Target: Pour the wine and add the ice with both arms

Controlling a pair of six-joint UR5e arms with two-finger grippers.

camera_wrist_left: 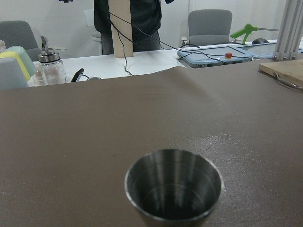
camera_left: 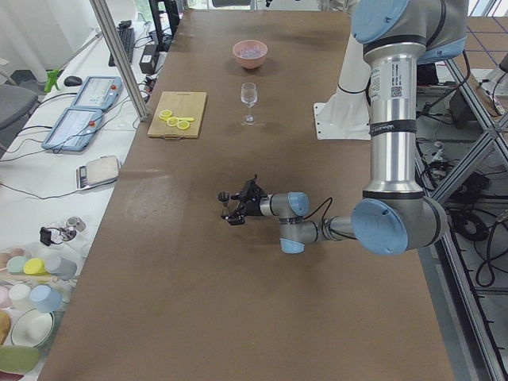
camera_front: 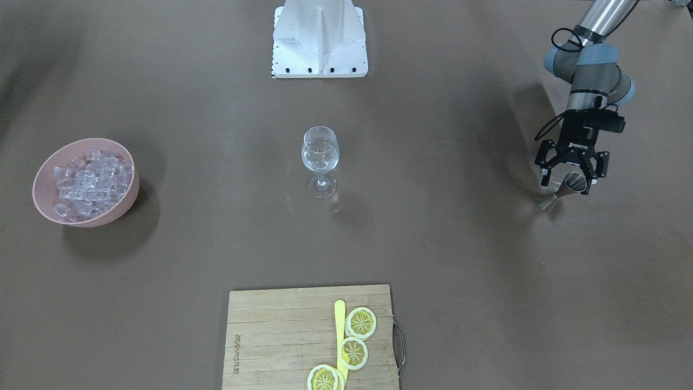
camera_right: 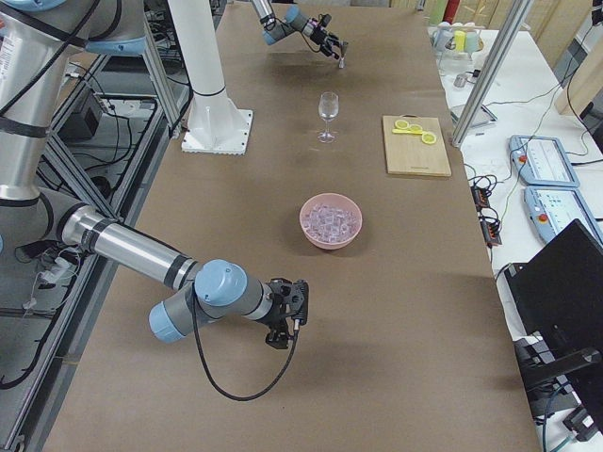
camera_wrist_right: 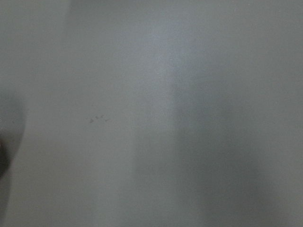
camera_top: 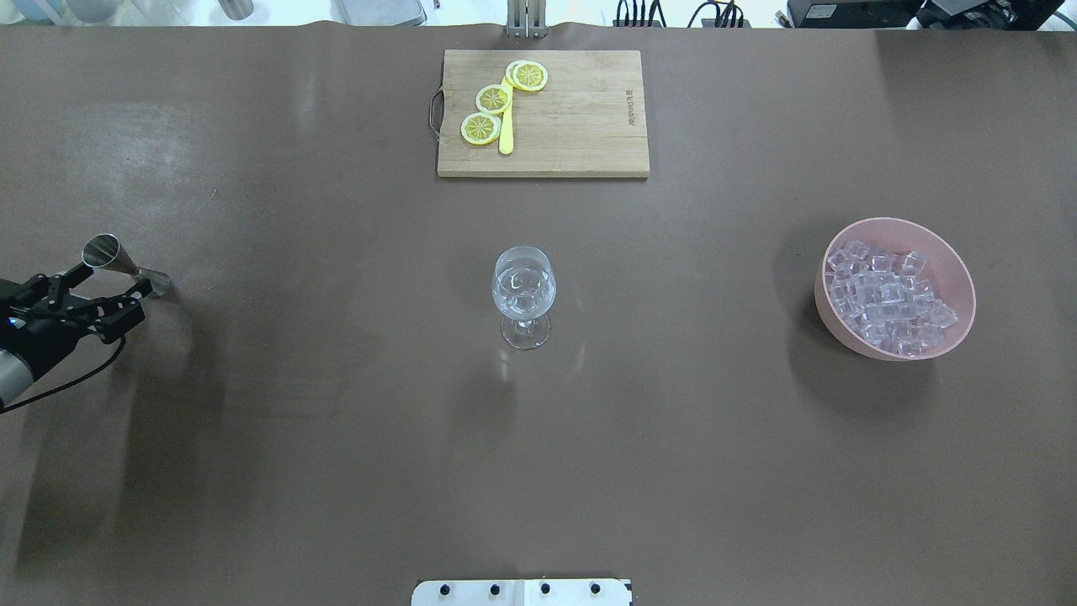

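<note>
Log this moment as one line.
left claw: open at jigger | right claw: state unclear | wine glass: upright, centre | ice: in pink bowl

Brown-covered table (camera_top: 252, 463), white side bench (camera_left: 36, 171) strewn with cables, grey office chairs (camera_wrist_left: 209, 23) against a pale wall (camera_wrist_left: 71, 19)

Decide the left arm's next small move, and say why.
Probably back the left gripper away from the jigger. Its open jaws flank the upright jigger without gripping it, and the glass at mid-table already holds liquid, so the pour seems done and no new hold is needed.
</note>
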